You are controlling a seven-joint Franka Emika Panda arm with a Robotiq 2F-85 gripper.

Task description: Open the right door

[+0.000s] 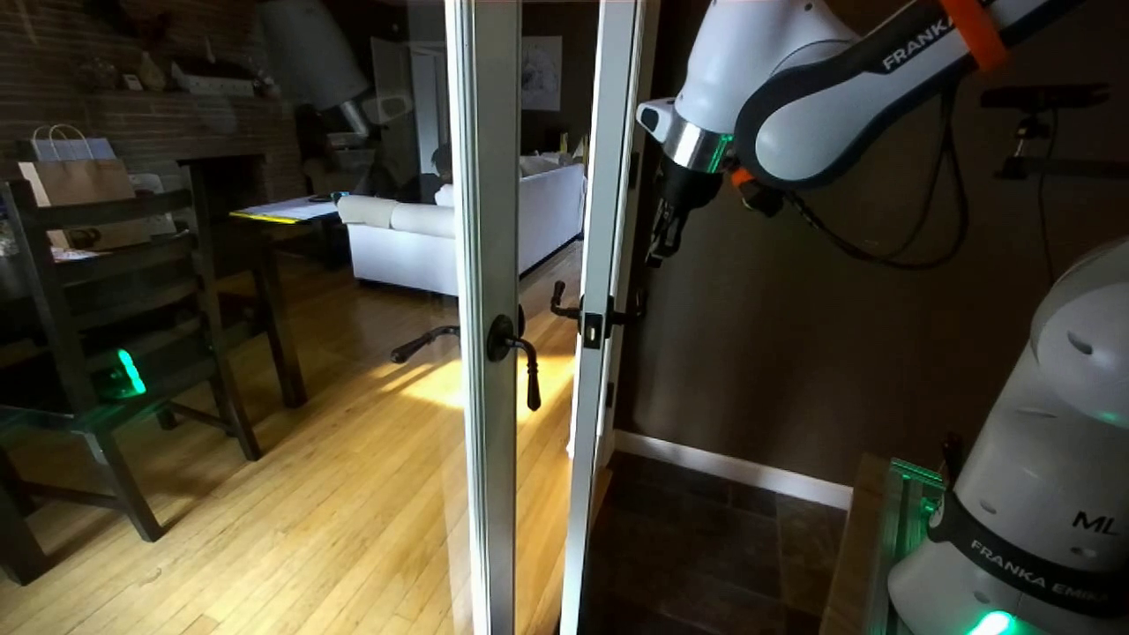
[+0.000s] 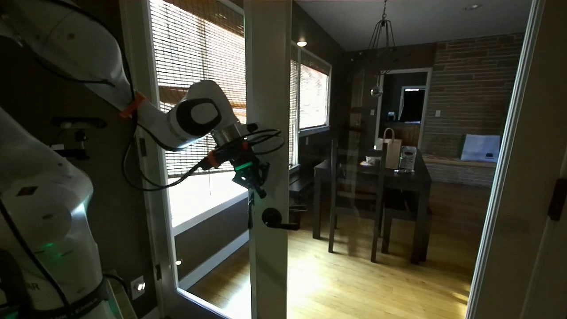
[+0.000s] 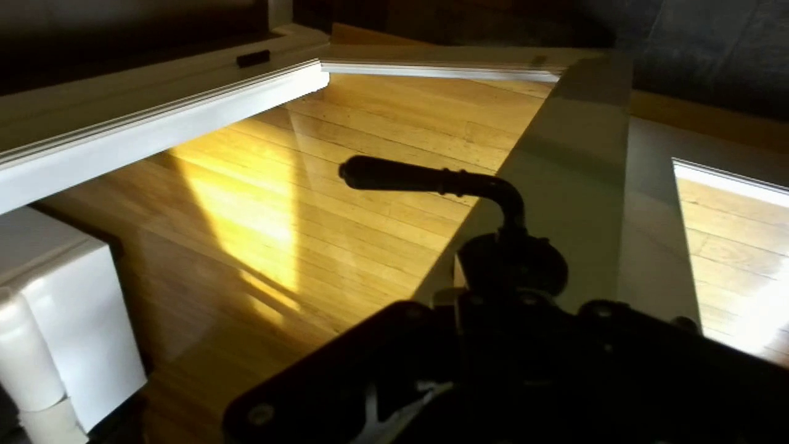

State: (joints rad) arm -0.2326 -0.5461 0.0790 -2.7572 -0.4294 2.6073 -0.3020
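The right door (image 1: 609,176) is a tall white-framed glass leaf, seen nearly edge-on in an exterior view. Its wide stile (image 2: 268,133) faces the camera in an exterior view. The dark lever handle (image 3: 400,174) extends sideways from a round rosette (image 3: 535,268) in the wrist view. Just above this handle (image 1: 631,310) my gripper (image 1: 654,260) points down, with a small space between them. Its fingers are together and hold nothing. In the wrist view the dark gripper (image 3: 487,297) overlaps the rosette's lower side; contact there cannot be made out.
The matching left leaf (image 1: 489,220) has its own lever (image 1: 532,375) hanging down. A gap separates the two leaves in an exterior view. Beyond the glass are a white sofa (image 1: 547,212), a dark chair (image 1: 132,265) and a table (image 2: 412,177). A brown wall (image 1: 750,353) stands beside the right door.
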